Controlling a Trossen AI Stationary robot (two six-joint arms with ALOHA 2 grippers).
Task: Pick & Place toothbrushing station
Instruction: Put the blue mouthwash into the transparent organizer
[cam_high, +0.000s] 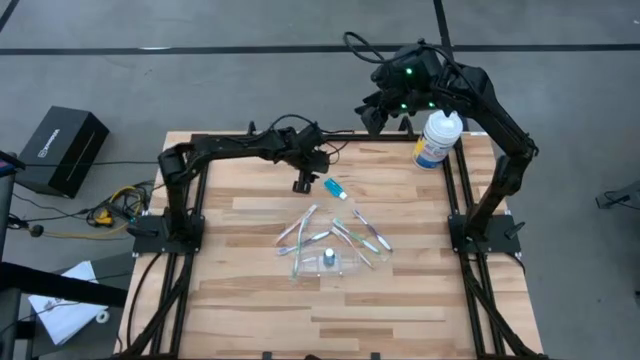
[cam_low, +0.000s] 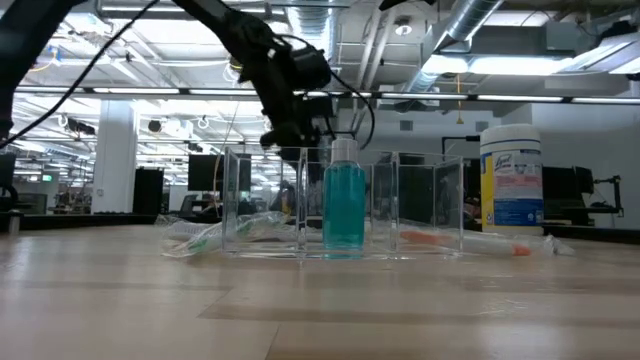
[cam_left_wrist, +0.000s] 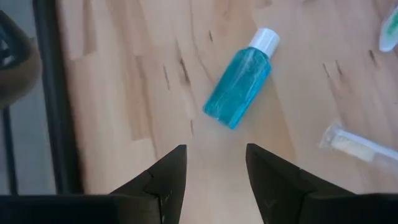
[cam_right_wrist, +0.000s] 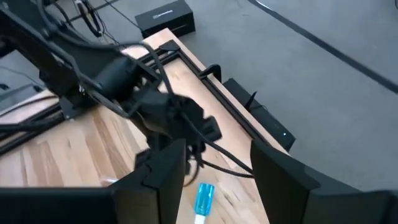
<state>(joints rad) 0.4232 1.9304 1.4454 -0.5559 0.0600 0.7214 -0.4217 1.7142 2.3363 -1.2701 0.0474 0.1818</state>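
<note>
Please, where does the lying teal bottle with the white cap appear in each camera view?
High view: teal bottle beside the left tool.
Low view: not identifiable.
Left wrist view: middle, ahead of the tool.
Right wrist view: bottom edge.
Shared landmark: the left tool.

Pale striped wood for the table (cam_high: 250, 300); translucent teal with a white cap for the small tube (cam_left_wrist: 239, 87); white with a blue-yellow label for the tub (cam_high: 437, 138) (black for both arms).
</note>
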